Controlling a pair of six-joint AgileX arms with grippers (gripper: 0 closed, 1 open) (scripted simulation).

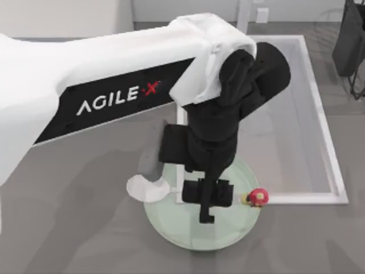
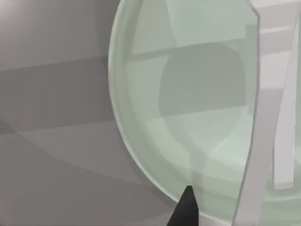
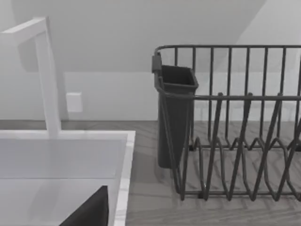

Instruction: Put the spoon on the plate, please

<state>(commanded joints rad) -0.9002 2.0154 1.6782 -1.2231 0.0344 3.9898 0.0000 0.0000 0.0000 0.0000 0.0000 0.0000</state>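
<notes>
The pale green plate (image 1: 228,231) lies on the table at the front centre, against the sink's near corner. The white spoon (image 1: 146,188) is held above the plate, its bowl out past the plate's left rim. My left gripper (image 1: 207,210) hangs over the middle of the plate, gripping the spoon by its handle. The left wrist view looks down on the plate (image 2: 197,94), with the dark tip of the left gripper (image 2: 188,208) over its rim. My right gripper (image 3: 89,212) is parked near the sink as a dark wedge.
A white-rimmed sink (image 1: 328,142) fills the back right, with its faucet (image 3: 47,75) behind it. The pink and red end of the spoon's handle is over the plate's right rim. A dark dish rack (image 3: 235,122) with a cutlery holder (image 3: 175,117) stands at the far right.
</notes>
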